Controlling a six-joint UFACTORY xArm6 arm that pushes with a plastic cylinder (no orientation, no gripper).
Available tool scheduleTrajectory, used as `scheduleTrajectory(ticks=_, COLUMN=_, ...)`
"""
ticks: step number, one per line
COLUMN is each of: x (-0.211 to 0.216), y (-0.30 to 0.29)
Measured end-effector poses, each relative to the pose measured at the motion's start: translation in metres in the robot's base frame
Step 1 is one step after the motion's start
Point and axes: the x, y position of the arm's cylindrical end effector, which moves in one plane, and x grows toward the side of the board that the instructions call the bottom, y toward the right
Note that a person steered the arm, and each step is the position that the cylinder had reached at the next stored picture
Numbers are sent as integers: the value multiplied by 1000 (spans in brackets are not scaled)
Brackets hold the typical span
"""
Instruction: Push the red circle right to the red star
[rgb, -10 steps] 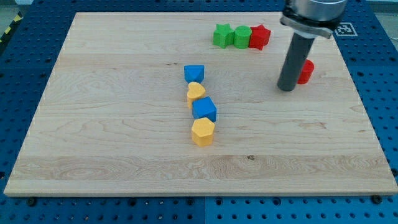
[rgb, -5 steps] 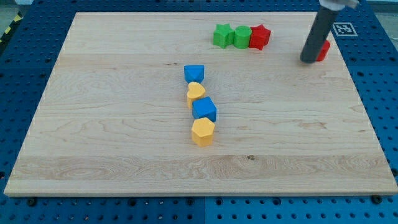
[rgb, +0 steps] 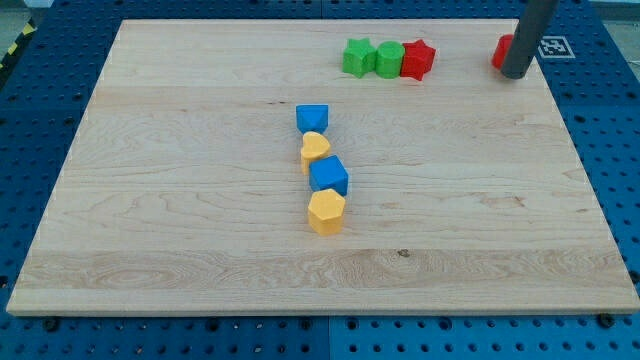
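The red star sits near the view's top, touching the right end of a row with a green circle and a green star. The red circle is at the view's top right, mostly hidden behind my rod. My tip rests on the board touching the red circle's lower right side, about a hundred pixels to the right of the red star.
A column of blocks stands mid-board: a blue triangle, a yellow heart, a blue cube and a yellow hexagon. The board's right edge lies close to my tip.
The red circle has been pushed up the view and slightly right, from beside my rod mid-right to the top right. My tip moved up and right with it.
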Motion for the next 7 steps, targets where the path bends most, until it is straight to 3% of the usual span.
scheduleTrajectory(ticks=2, x=-1, y=82)
scheduleTrajectory(ticks=3, x=-37, y=64)
scheduleTrajectory(ticks=5, x=-39, y=-15)
scheduleTrajectory(ticks=7, x=-46, y=-28)
